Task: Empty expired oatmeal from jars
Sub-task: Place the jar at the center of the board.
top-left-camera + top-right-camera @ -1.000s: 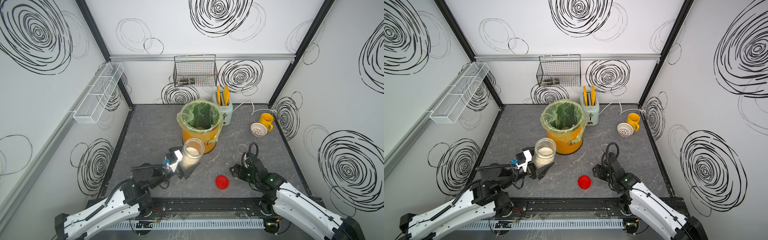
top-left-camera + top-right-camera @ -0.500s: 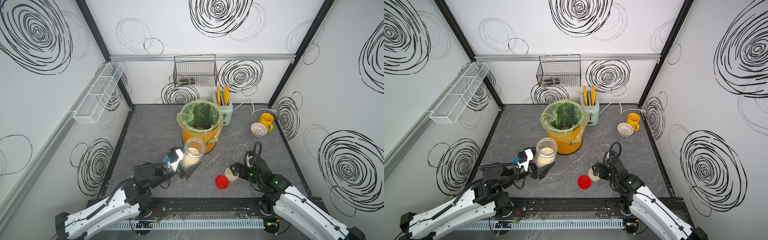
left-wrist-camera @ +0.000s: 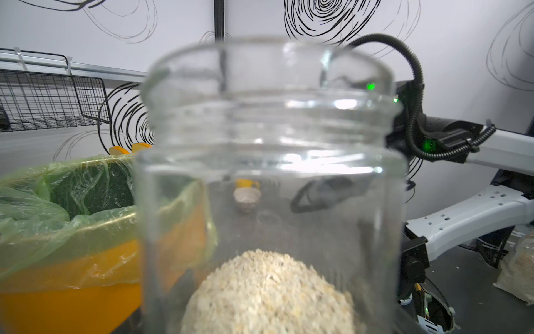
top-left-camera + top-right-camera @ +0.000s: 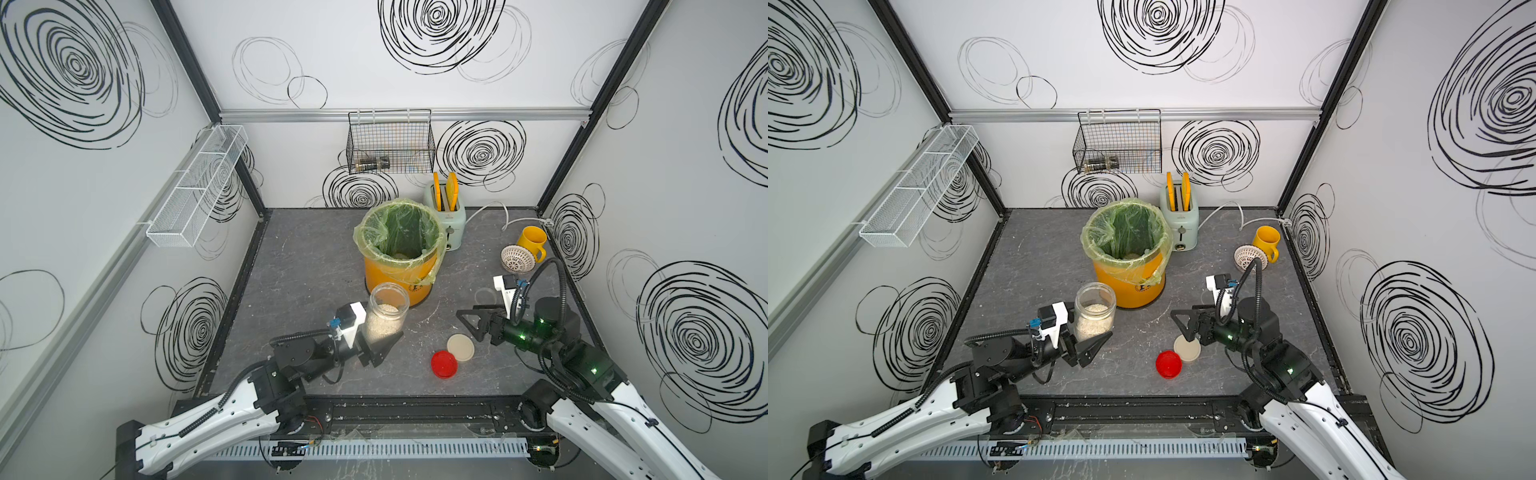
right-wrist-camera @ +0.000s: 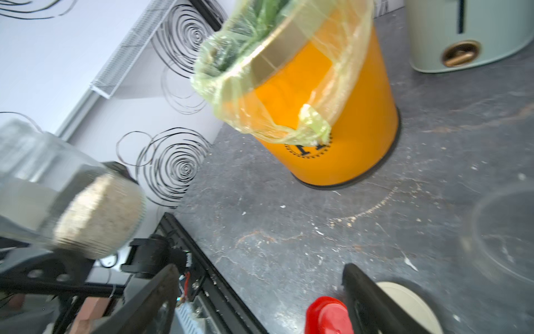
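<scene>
My left gripper [image 4: 380,337] is shut on the lower part of an open clear jar [image 4: 388,305], holding it upright in front of the orange bucket. The oatmeal [image 3: 268,292] fills the jar's bottom third, and the jar hides the jaws in the left wrist view. The right gripper [image 4: 469,326] stands open and empty well above the table. Below it lie a cream lid [image 4: 460,347] and a red lid [image 4: 444,364], side by side. A second clear jar [image 5: 505,231], lidless and apparently empty, stands behind the right gripper.
The orange bucket [image 4: 399,276] with a green liner stands mid-table, with a mint toaster [image 4: 448,222] behind it. A yellow mug [image 4: 531,241] and a white strainer [image 4: 517,258] sit at the back right. Oatmeal crumbs lie scattered on the grey tabletop [image 4: 316,266].
The right gripper has let go of the cream lid beside the red lid and drawn back from it. The left gripper still holds its jar in nearly the same place.
</scene>
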`<action>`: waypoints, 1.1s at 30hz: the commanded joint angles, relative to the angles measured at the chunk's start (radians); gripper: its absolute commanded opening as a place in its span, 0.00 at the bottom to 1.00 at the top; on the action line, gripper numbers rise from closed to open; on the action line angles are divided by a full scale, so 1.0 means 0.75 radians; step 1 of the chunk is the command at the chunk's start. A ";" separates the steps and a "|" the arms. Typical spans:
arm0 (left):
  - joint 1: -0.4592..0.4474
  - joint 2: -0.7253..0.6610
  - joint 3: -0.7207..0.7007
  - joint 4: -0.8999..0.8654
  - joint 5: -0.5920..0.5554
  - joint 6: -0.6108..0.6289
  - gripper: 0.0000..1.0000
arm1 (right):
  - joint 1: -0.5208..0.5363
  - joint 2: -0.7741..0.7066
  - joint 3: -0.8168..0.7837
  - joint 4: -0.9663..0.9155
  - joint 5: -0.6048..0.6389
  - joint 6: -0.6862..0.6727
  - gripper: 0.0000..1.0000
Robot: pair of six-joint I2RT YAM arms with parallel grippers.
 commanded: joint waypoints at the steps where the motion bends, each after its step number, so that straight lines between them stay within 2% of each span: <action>1: -0.121 -0.022 -0.056 0.341 -0.197 0.078 0.00 | 0.012 0.192 0.223 -0.046 -0.179 -0.069 0.87; 4: -0.231 0.006 -0.156 0.522 -0.325 0.159 0.00 | 0.054 0.328 0.449 -0.198 -0.263 -0.195 0.86; 8: -0.301 0.030 -0.228 0.635 -0.380 0.217 0.00 | 0.227 0.367 0.567 -0.218 -0.241 -0.417 0.87; 12: -0.312 0.044 -0.233 0.624 -0.379 0.251 0.00 | 0.381 0.474 0.673 -0.286 -0.168 -0.415 0.87; 17: -0.310 0.049 -0.239 0.615 -0.372 0.280 0.00 | 0.484 0.683 0.870 -0.568 -0.011 -0.478 0.82; 25: -0.310 0.067 -0.254 0.633 -0.360 0.251 0.00 | 0.716 0.653 0.723 -0.259 0.058 -0.597 0.95; 29: -0.311 0.067 -0.266 0.648 -0.361 0.246 0.00 | 0.750 0.634 0.693 -0.224 0.098 -0.654 1.00; 33: -0.321 0.049 -0.258 0.635 -0.346 0.241 0.00 | 0.773 0.623 0.578 -0.011 0.152 -0.722 0.98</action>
